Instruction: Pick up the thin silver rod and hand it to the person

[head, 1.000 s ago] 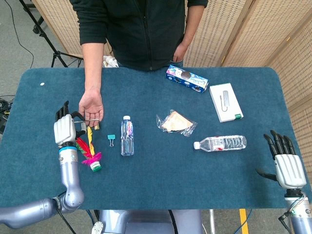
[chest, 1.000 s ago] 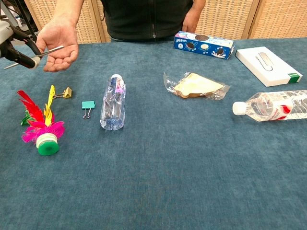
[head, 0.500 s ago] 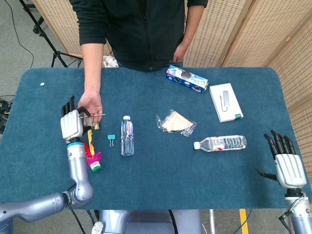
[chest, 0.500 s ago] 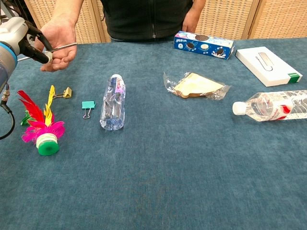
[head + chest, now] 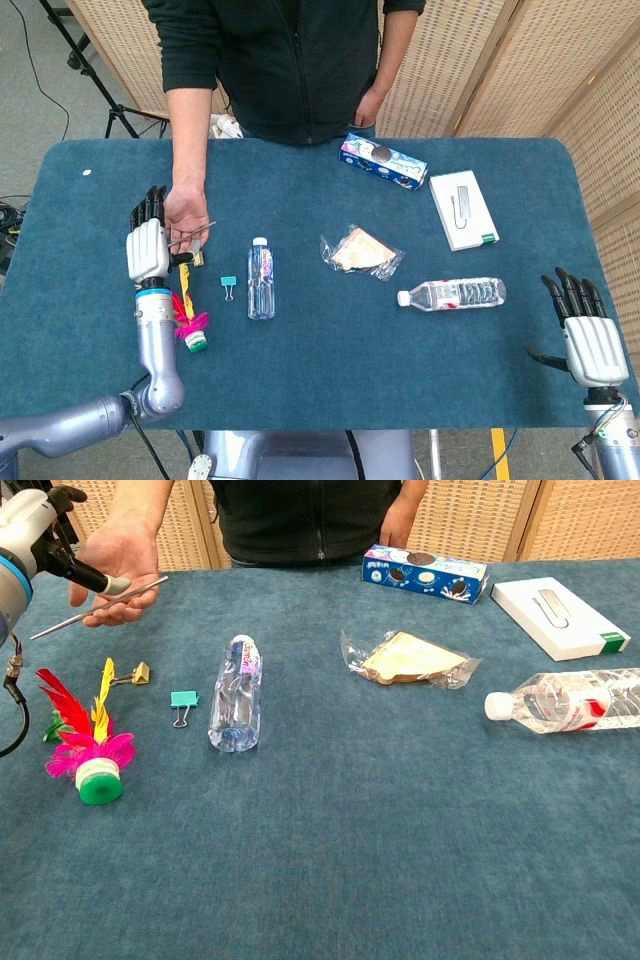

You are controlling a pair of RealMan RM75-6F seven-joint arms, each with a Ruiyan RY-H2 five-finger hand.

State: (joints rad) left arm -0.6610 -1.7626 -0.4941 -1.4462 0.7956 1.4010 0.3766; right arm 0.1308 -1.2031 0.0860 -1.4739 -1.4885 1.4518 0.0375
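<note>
The thin silver rod (image 5: 192, 232) (image 5: 95, 608) lies slanted across the person's upturned palm (image 5: 185, 212) (image 5: 125, 550), its lower end sticking out to the left. My left hand (image 5: 147, 250) (image 5: 35, 525) is right beside that palm with its fingers straightened and close together. Only the thumb tip reaches the rod in the chest view, and no finger pinches against it. My right hand (image 5: 590, 345) hovers open and empty at the table's near right corner, far from the rod; the chest view does not show it.
A feathered shuttlecock (image 5: 190, 325) (image 5: 85, 750), a gold clip (image 5: 135, 673) and a teal binder clip (image 5: 229, 287) lie just below my left hand. To the right are a small bottle (image 5: 261, 278), a wrapped sandwich (image 5: 360, 253), a larger bottle (image 5: 455, 293), a cookie box (image 5: 383, 161) and a white box (image 5: 463, 209).
My left hand carried the rod up to the person's palm, then its fingers straightened and let go. The rod tipped from level to slanted on the palm. The right hand stayed still.
</note>
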